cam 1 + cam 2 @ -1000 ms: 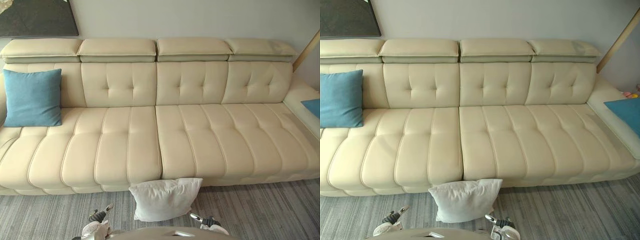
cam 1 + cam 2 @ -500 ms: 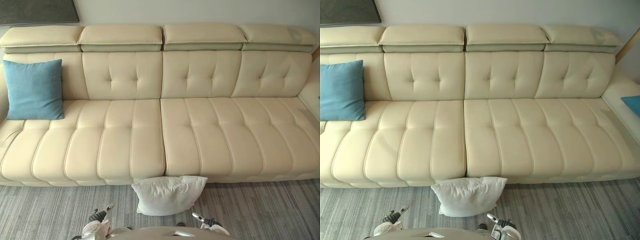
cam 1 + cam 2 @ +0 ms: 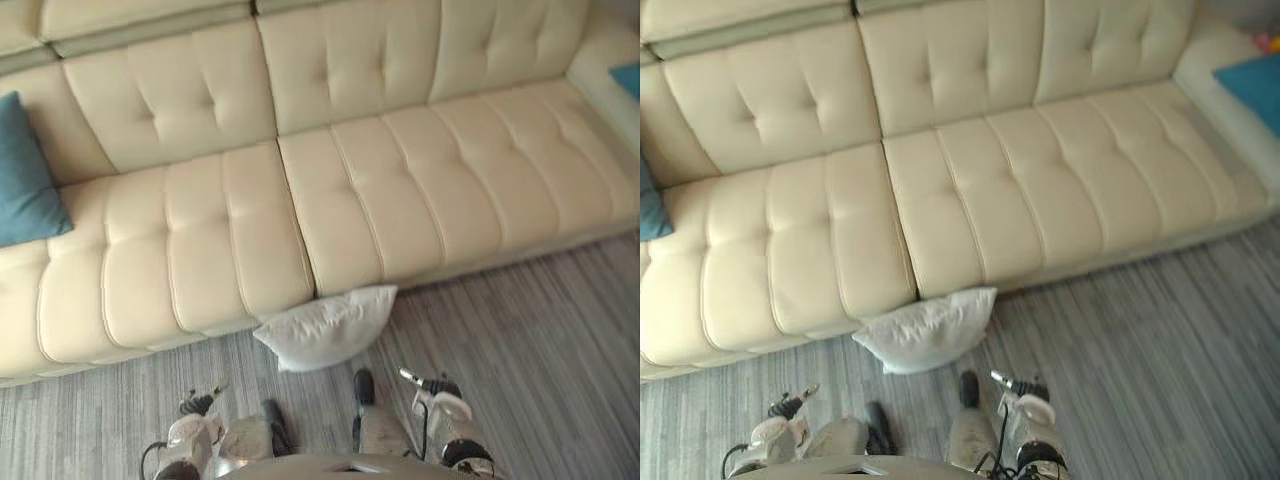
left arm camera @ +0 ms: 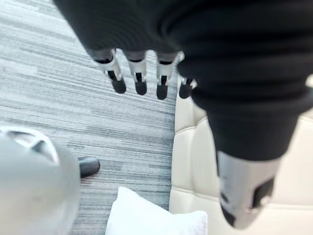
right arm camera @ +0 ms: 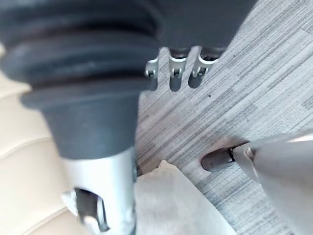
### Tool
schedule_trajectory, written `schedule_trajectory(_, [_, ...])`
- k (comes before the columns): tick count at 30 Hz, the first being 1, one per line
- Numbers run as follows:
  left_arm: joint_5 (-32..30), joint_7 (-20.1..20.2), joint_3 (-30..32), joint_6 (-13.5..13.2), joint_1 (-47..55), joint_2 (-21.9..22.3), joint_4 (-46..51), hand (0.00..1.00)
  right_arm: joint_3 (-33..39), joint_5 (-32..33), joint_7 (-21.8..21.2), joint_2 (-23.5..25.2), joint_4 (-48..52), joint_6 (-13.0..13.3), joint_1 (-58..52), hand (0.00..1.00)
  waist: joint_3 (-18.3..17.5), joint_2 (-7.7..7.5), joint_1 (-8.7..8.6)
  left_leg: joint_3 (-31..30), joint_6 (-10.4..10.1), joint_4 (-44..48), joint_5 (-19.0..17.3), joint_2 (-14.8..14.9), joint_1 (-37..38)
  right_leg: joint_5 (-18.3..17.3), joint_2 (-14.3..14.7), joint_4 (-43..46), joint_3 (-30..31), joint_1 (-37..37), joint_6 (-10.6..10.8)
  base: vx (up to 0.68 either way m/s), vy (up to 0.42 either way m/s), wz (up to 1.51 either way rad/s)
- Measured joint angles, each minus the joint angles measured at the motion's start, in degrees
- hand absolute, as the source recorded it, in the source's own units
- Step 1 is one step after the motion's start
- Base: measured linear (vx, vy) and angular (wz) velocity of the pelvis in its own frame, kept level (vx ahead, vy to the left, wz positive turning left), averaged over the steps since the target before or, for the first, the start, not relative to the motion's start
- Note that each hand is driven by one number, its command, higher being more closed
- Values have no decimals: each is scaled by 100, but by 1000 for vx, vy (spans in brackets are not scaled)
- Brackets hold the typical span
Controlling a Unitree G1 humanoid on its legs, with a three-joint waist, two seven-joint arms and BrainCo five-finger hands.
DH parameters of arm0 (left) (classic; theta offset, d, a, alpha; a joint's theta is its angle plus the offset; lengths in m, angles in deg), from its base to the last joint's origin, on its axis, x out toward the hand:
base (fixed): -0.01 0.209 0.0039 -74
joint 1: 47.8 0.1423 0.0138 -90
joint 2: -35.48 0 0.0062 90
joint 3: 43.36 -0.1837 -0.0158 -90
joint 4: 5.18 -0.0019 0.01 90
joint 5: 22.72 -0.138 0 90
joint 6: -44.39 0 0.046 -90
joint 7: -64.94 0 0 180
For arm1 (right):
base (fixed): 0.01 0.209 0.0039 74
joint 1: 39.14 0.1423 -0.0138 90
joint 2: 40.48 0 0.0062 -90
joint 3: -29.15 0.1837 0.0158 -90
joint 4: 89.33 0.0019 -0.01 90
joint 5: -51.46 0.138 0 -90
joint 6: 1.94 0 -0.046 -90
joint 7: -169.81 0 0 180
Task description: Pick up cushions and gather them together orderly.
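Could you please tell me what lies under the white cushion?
The white cushion rests on the grey carpet, its upper edge against the sofa front. Whatever lies directly beneath it is hidden.

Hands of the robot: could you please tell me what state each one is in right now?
Left hand: open, fingers relaxed, holding nothing.
Right hand: open, holding nothing.

A white cushion (image 3: 325, 328) lay on the grey carpet (image 3: 560, 330), touching the cream sofa (image 3: 380, 200) at its front, below its seat seam. A blue cushion (image 3: 22, 180) leaned at the sofa's left end, a second blue cushion (image 3: 1252, 78) at its right.
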Motion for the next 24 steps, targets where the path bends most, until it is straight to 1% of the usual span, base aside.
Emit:
schedule_trajectory(1, [81,-18,-4,-12,-130,21,146,0,-121,8,65,3,183,-2,75,0,110,1,-26,104,-11,383,-160,177,-216,-55,100,292,66,-306,-36,-202,-40,-63])
schedule_trajectory(3, [144,-37,-3,-40,-261,29,286,0,-303,50,122,14,396,4,166,0,159,-19,-32,225,-29,859,-348,389,-533,-111,248,621,186,-716,-91,-211,-45,-71])
schedule_trajectory(4, [225,-114,3,-75,-372,66,463,0,-470,50,132,6,556,22,315,0,233,-58,-12,105,-2,1287,-494,517,-876,-166,392,865,381,-1114,-150,-216,-51,-74])
schedule_trajectory(5, [231,-124,-1,-94,-400,74,504,0,-500,50,134,4,591,21,398,0,275,-81,-7,-37,26,1381,-514,507,-963,-204,422,923,446,-1195,-175,-257,-48,-82])
schedule_trajectory(6, [284,-128,-4,-139,-452,106,622,0,-518,50,139,9,678,29,558,0,368,-122,6,-496,47,1602,-570,462,-1238,-209,483,1077,591,-1420,-180,-182,-11,-53])
schedule_trajectory(7, [323,-129,-9,-148,-476,118,652,0,-525,51,145,3,685,35,617,0,393,-125,2,-669,39,1667,-613,443,-1375,-206,501,1139,595,-1538,-183,-227,12,-61])
schedule_trajectory(8, [385,-139,-15,-156,-582,151,687,0,-593,54,214,-47,712,39,805,0,502,-108,-9,-967,-36,1767,-854,404,-1576,-206,550,1273,561,-1772,-183,-216,35,-39])
schedule_trajectory(9, [456,-157,-23,-157,-774,166,680,0,-626,58,282,-84,858,42,935,0,625,-137,-11,-961,26,1953,-909,410,-1848,-172,558,1427,555,-2070,-201,-210,22,-28])
schedule_trajectory(10, [471,-186,-31,-159,-855,185,686,0,-626,66,333,-87,944,52,982,0,656,-133,-13,-955,30,2038,-915,412,-1998,-153,557,1479,564,-2215,-209,-162,15,-20])
schedule_trajectory(11, [500,-237,-25,-163,-986,200,706,0,-619,165,368,-98,1025,53,1167,0,815,-129,-14,-912,38,2174,-937,439,-2135,-91,560,1525,593,-2361,-204,-143,19,-26])
schedule_trajectory(12, [555,-249,-18,-168,-1061,202,763,0,-649,218,370,-115,1128,60,1323,0,903,-123,-7,-847,39,2338,-961,497,-2310,-14,582,1593,621,-2556,-204,-158,35,-39])
schedule_trajectory(14, [644,-264,-14,-204,-1198,199,842,0,-720,229,371,-215,1128,69,1712,0,955,-122,13,-699,67,2581,-1047,590,-2701,91,651,1659,746,-2999,-198,-134,31,-43])
schedule_trajectory(16, [710,-341,-15,-210,-1377,198,926,0,-725,229,374,-345,1135,69,2062,0,1134,-79,47,-609,95,2780,-1098,691,-2919,205,694,1655,775,-3218,-187,-76,20,-37])
schedule_trajectory(18, [800,-371,-14,-230,-1551,183,1042,0,-731,229,378,-483,1212,69,2348,0,1194,-49,61,-619,110,2937,-1131,758,-3210,250,722,1703,774,-3476,-165,-68,17,-15])
schedule_trajectory(22, [1150,-465,25,-299,-2126,-27,1181,0,-903,227,493,-997,1373,77,2957,0,1548,-38,98,-863,136,3442,-1152,830,-4071,212,696,2275,687,-4274,-115,-53,8,11])
schedule_trajectory(24, [1310,-506,118,-331,-2265,-79,1232,0,-949,229,515,-1147,1378,76,3184,0,1627,-33,118,-991,145,3670,-1186,848,-4443,140,685,2543,624,-4619,-122,-40,0,18])
